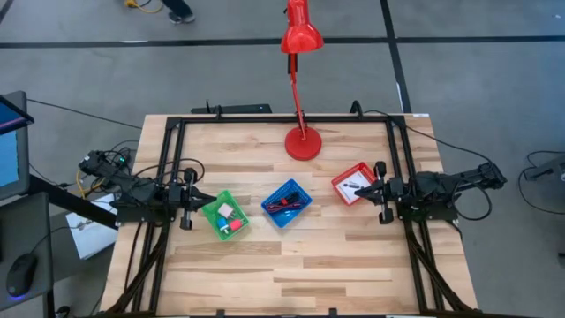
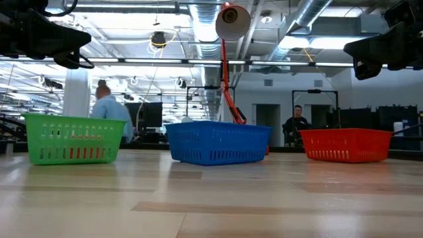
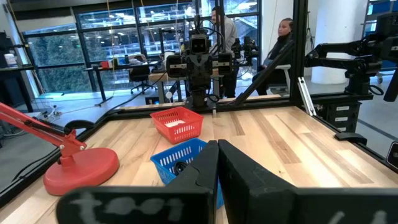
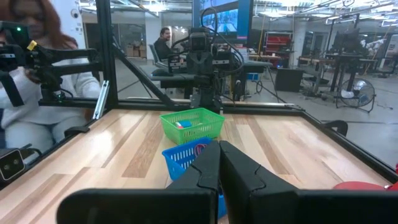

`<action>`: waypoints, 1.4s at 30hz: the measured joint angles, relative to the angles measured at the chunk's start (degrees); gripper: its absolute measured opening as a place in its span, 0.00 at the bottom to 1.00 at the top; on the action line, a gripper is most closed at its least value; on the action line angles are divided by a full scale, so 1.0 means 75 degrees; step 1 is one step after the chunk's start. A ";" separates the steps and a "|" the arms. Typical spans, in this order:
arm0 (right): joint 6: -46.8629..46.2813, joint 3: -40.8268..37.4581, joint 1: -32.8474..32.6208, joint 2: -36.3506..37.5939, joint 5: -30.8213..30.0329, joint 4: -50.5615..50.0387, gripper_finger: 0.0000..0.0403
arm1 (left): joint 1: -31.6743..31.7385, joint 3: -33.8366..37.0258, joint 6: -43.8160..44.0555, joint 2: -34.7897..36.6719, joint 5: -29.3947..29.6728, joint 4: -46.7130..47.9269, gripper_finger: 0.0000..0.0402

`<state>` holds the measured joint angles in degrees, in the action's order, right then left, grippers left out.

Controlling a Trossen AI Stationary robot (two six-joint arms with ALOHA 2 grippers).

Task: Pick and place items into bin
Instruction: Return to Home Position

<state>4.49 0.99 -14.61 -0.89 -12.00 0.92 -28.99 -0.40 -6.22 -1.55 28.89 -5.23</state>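
While left gripper point(image 3: 217, 152) and right gripper point(image 4: 219, 152) are being held closed, empty, blue basket point(image 3: 171, 155) beyond the fingers point(image 3: 261, 186), homing is probably being finished; no pick needed.

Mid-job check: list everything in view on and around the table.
Table: one, light wood.
Green basket: one, by the left arm.
Blue basket: one, mid-row.
Red basket: one, by the right arm.
Desk lamp: one, red, behind the blue basket.
White piece, red piece: one each, in green basket.
Cords: dark and red, count unclear, in blue basket.
White packet: one, in red basket.
People: at least two, beyond the table.
Left gripper: dark, jaws shut, beside green basket.
Right gripper: dark, jaws shut, beside red basket.
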 joint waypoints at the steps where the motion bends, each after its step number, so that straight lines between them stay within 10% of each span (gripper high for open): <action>1: -0.0001 0.0000 0.0002 0.0000 0.0001 -0.0002 0.00 | -0.0003 0.0000 0.0000 0.0001 -0.0001 0.0000 0.00; 42: 0.0000 0.0000 -0.0001 0.0000 0.0001 -0.0002 0.00 | 0.0000 0.0001 0.0000 -0.0002 0.0001 0.0000 0.00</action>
<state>4.49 0.99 -14.61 -0.89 -11.99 0.91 -28.99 -0.39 -6.22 -1.56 28.89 -5.23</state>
